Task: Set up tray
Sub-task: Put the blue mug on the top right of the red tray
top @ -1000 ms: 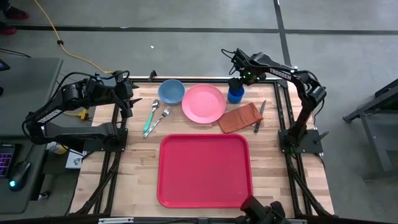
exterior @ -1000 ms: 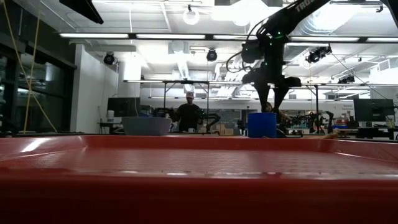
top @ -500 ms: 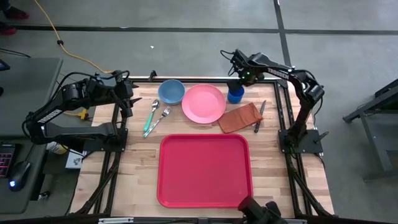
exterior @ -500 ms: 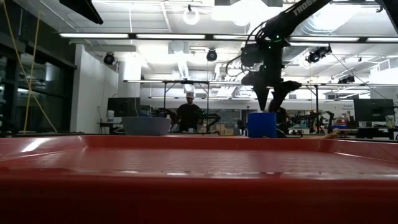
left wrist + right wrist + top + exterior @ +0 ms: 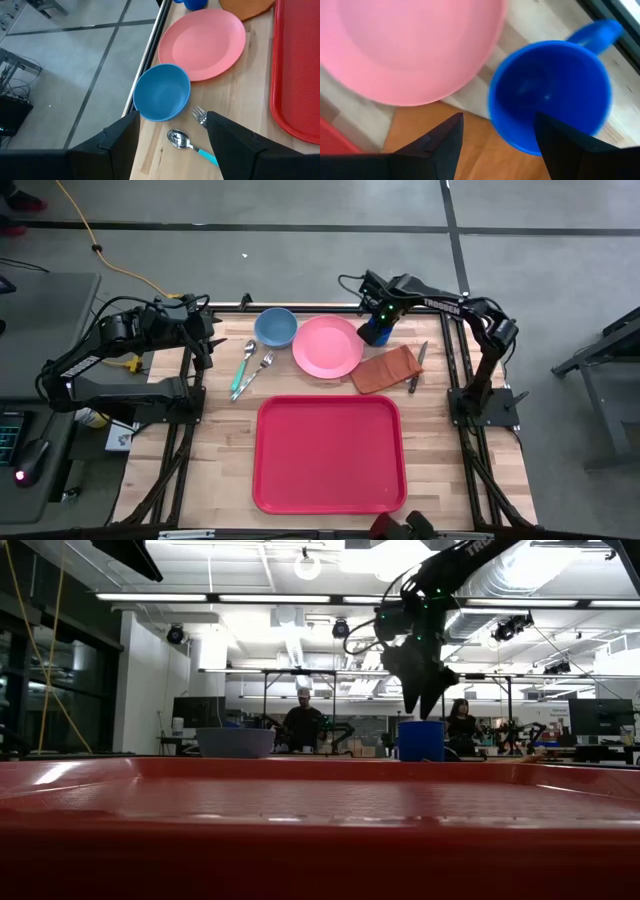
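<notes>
Right gripper (image 5: 374, 315) poised over the far right part of the wooden slatted worktop (image 5: 225, 435), fingers spread wide and empty, just above the deep blue plastic mug with a side handle (image 5: 377, 332); in the right wrist view the mug's mouth (image 5: 551, 95) sits between the two dark fingers, offset toward one of them. Step in hand looks like a pick of the mug, to go onto the tray. To do it well: centre over the wall or across the body before dropping, keep the handle clear of the fingers, descend straight, and avoid nudging the round pink plastic plate (image 5: 327, 346) that lies just beside the mug. A rim grip on one wall may tilt the mug on lift; spanning the body should be steadier if the spread allows. Mug interior appears empty. Near the mug, on the side toward the tray, a folded orange-brown cloth napkin (image 5: 386, 369), with a dark-handled knife (image 5: 417, 367) beside it. Plate bare. Beyond it a light blue round plastic bowl (image 5: 275, 327), nothing visible inside. A metal spoon with teal handle (image 5: 243, 368) and a metal fork (image 5: 259, 369) lie on the wood near the bowl. The large flat red plastic rectangular tray (image 5: 330, 452) sits at the near centre of the worktop, holding nothing. Left gripper (image 5: 170, 137) waits at the worktop's left edge, fingers wide, empty.
</notes>
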Action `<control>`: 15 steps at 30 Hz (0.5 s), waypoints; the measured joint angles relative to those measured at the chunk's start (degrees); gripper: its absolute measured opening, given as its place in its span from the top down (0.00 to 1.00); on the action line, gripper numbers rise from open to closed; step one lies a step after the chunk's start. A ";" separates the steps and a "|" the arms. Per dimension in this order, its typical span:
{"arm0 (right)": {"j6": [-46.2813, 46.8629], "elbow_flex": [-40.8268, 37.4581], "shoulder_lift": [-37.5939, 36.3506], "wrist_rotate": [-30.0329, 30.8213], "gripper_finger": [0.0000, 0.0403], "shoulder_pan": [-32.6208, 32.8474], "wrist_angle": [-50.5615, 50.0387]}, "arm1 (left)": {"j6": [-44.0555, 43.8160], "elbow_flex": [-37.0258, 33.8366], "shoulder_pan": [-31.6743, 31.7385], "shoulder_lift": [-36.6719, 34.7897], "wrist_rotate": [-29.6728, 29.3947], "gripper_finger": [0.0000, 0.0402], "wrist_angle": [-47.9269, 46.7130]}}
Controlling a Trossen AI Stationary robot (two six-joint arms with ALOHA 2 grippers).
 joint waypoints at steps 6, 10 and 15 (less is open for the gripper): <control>-1.82 0.00 0.00 5.11 0.45 2.71 1.36 | -0.01 0.00 0.00 0.00 0.00 0.35 0.00; -1.32 0.00 0.16 7.36 0.45 2.81 1.66 | -0.02 0.00 0.00 0.00 0.01 0.35 0.00; -0.90 0.00 2.75 6.59 0.45 2.86 1.10 | -0.02 0.00 0.00 0.00 0.02 0.35 0.00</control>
